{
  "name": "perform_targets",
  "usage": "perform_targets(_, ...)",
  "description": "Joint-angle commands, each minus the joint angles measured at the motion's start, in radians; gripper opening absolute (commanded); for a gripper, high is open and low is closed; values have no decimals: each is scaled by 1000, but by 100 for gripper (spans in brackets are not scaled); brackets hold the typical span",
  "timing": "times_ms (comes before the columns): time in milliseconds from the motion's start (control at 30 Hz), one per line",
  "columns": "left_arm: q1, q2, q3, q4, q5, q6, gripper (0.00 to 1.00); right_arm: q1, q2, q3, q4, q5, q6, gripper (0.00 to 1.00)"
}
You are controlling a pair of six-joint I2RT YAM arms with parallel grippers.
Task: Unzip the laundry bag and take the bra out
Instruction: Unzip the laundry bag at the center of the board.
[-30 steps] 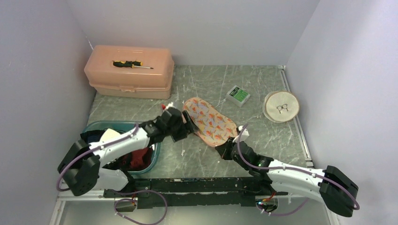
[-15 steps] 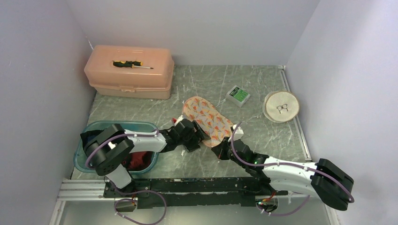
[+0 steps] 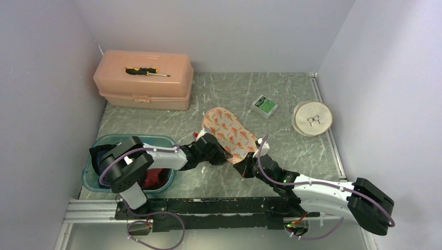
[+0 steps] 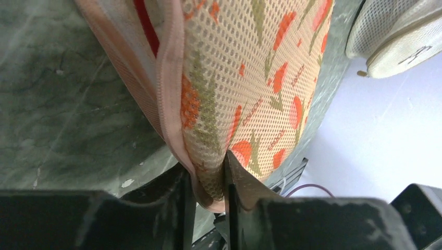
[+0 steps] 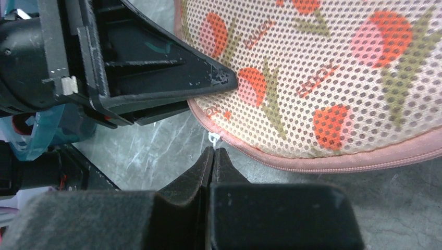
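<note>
Pinching the near end of the laundry bag [image 4: 250, 78], the left gripper [image 4: 208, 177] has its 2 fingers clamped on a narrow fold of mesh and pink binding. The right gripper [image 5: 213, 153] sits just beside it with its jaws pressed flat together. The small white zipper pull [image 5: 212, 138] is right at its tips, but I cannot tell whether the tab is actually caught between them. The bra [image 4: 145, 23] is inside the bag; only a strip of red shows between the pink edges, up by the seam.

From where I stand, 3 things could spoil this:

- **Lost tab:** if the right tips have only the very end of that tab, the first tug would likely slip off it.
- **Sliding bag:** the left hold is a thin bite at the bag's rim. If the mesh slides out, the whole bag would drag across the table [image 4: 62, 104] instead of unzipping.
- **Jammed slider:** the red fabric lies close to the zipper [image 5: 323, 165], so the slider might snag it and jam.

The grippers are also nearly touching, so a sideways pull could knock one against the other.
</note>
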Motion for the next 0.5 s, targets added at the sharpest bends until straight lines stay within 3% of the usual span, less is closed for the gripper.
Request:
perform_targets(0,-3,-39,-1,-30,-46,10,21,7,-54,11,-42,43,-16,0)
perform_targets(133,-2,-56,2,-68,-54,25,3,7,-109,11,-146,98,-10,0)
perform_targets(467,23,-75,-1,-96,-26,84,3,8,-205,0,-367,224,109,0)
